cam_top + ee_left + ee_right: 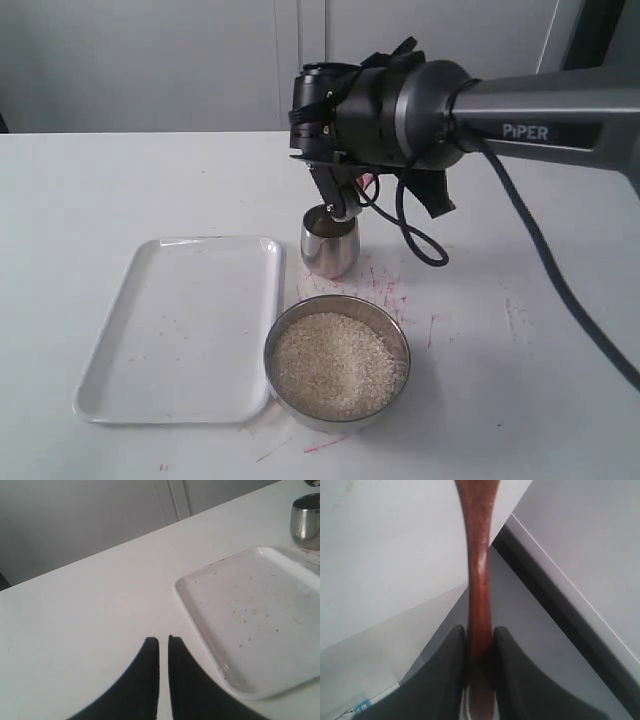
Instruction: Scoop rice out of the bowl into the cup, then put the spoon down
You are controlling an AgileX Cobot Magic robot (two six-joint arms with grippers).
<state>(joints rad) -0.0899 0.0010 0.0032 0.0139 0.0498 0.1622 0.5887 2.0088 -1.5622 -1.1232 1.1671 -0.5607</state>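
White table (90,190) bears tray (180,325), cup (330,256) and bowl (338,300).

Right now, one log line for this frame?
right gripper: shut on wooden spoon, over steel cup | left gripper: partly open, empty, near white tray | steel bowl: holds rice

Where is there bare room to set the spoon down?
The white tray, left of bowl and cup, holds only specks. The table right of the bowl is open too. Crowded at the cup, under the right end effector.
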